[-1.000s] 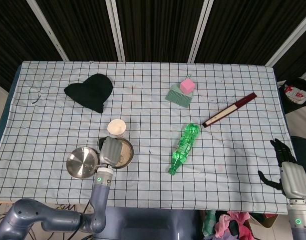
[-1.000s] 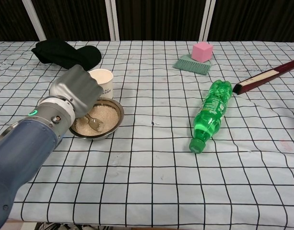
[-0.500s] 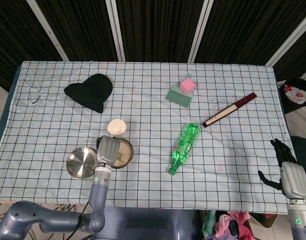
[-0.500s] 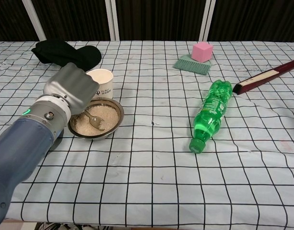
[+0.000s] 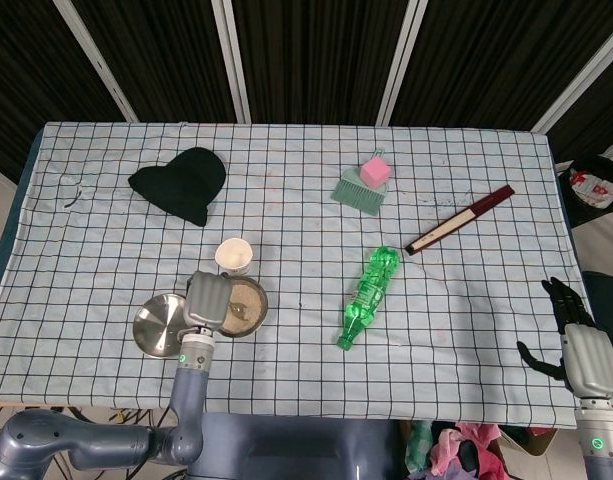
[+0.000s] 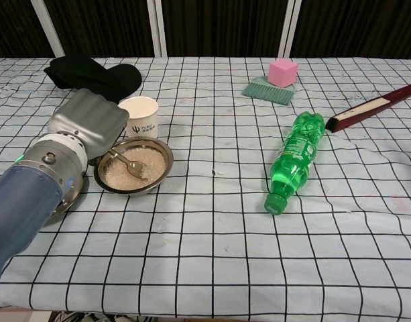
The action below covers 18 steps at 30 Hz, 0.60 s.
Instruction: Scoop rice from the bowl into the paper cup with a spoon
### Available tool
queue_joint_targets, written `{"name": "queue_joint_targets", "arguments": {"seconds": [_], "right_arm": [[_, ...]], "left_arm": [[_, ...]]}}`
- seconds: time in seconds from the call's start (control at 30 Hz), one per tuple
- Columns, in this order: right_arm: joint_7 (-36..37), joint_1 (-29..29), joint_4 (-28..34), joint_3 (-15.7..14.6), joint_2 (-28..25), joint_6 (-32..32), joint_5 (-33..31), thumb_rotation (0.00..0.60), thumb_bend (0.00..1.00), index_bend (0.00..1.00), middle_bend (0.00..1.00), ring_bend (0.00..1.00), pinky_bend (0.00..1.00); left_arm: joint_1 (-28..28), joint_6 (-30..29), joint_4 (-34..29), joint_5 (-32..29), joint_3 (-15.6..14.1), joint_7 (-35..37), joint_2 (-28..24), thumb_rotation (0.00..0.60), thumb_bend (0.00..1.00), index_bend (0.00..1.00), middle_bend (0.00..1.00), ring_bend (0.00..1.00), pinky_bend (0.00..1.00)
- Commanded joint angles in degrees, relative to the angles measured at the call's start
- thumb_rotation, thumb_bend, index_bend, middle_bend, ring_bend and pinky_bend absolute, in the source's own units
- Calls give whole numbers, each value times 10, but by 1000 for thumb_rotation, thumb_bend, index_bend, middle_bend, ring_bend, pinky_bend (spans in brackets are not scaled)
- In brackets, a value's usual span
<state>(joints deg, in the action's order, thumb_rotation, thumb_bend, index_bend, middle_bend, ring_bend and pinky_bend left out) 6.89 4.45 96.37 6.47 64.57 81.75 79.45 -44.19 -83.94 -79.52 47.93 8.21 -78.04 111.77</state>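
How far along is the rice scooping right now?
Done: the steel lid lies off beside the steel bowl of rice. In hand: the left hand holds the metal spoon, its tip resting in the rice, so a scoop is only starting. Left: lifting rice into the white paper cup behind the bowl; its contents cannot be seen. The right hand hangs idle off the table edge.

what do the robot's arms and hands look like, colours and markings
The left robot hand has a silver-grey back shell; behind it a pale grey wrist cuff carries a small green light, then a rounded blue-grey arm. The right robot hand has the same silver back plate, but its black fingers show, above a grey wrist with a green light. Loose black cables are visible near the left arm.
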Motion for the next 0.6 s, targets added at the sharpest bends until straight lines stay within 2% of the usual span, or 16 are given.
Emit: {"name": "queue_joint_targets", "arguments": {"seconds": [0.03, 0.33, 0.6], "right_arm": [[0, 0, 0, 0, 0, 0, 0, 600, 228, 0, 0, 0, 187], [0, 0, 1, 1, 1, 1, -2, 600, 228, 0, 0, 0, 187], [-1, -1, 0, 1, 1, 1, -1, 600, 228, 0, 0, 0, 187]], "left_arm": [[5, 2, -7, 10, -1, 11, -8, 600, 541, 803, 1000, 1000, 1000], [19, 2, -27, 19, 5, 38, -23, 600, 541, 803, 1000, 1000, 1000], [24, -3, -58, 30, 6, 34, -43, 600, 541, 803, 1000, 1000, 1000]]}}
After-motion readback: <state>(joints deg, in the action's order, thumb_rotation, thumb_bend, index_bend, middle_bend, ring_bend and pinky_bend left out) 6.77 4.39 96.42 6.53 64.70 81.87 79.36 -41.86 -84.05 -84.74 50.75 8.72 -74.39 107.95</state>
